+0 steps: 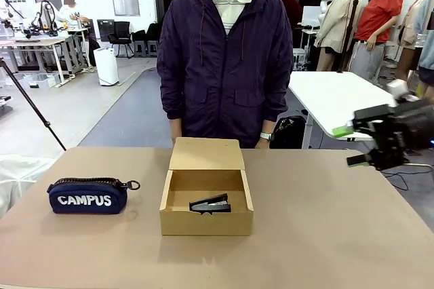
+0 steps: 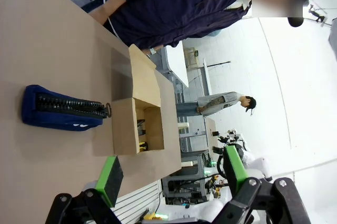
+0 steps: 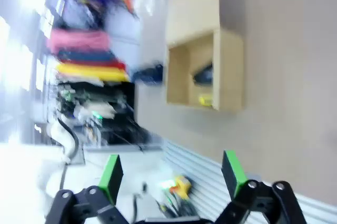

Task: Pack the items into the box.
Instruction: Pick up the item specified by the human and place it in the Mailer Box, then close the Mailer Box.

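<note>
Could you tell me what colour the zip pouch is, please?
The pouch is navy blue with white lettering, clearest in the front view.

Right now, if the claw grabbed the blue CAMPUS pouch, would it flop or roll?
Probably a bit squishy: the pouch looks like soft fabric with rounded, bulging sides. It likely won't roll, since it lies long and flat-bottomed on the table. Its zip pull hangs loose, so that would probably swing.
</note>
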`<state>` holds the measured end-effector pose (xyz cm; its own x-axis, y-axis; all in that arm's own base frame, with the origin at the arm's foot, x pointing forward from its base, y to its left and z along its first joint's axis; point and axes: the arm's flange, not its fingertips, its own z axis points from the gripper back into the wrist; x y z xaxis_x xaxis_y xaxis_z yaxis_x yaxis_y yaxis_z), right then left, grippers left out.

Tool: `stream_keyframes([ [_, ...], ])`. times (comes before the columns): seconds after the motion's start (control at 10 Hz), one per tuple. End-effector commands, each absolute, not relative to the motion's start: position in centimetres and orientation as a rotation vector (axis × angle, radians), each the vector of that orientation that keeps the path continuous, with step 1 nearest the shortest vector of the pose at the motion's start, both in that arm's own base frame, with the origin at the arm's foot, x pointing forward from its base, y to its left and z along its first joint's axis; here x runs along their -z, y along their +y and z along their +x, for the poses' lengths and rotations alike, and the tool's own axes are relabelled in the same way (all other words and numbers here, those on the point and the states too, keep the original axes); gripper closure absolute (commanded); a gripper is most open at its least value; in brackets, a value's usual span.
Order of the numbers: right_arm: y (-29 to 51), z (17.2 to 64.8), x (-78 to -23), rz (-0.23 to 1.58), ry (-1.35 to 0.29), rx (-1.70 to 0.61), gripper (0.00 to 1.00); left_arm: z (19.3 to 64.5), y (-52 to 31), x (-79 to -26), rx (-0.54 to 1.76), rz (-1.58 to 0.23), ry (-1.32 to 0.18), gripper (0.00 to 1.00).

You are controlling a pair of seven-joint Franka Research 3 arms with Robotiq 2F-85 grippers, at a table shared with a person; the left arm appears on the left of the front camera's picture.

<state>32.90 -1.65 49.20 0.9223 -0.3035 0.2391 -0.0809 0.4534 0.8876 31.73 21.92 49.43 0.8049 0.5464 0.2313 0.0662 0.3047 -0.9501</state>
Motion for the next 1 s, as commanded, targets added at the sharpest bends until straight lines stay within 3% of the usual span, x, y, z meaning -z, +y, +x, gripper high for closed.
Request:
stream_keyframes([
  [0.0,-1.7,33.6,-44.6,1.278,-0.527,0.096,0.00,31.5,21.9,-49.7,-0.333,-1.238,-0.578,0.00],
  [0.1,-1.8,35.0,-43.2,1.305,-0.519,0.091,0.00,31.5,21.9,-49.7,-0.333,-1.238,-0.578,0.00],
  [0.2,-3.6,33.7,-48.7,1.188,-0.468,0.182,0.00,31.5,21.9,-49.7,-0.333,-1.238,-0.578,0.00],
  [0.9,-3.6,33.7,-48.7,1.188,-0.468,0.182,0.00,31.5,21.9,-49.7,-0.333,-1.238,-0.578,0.00],
])
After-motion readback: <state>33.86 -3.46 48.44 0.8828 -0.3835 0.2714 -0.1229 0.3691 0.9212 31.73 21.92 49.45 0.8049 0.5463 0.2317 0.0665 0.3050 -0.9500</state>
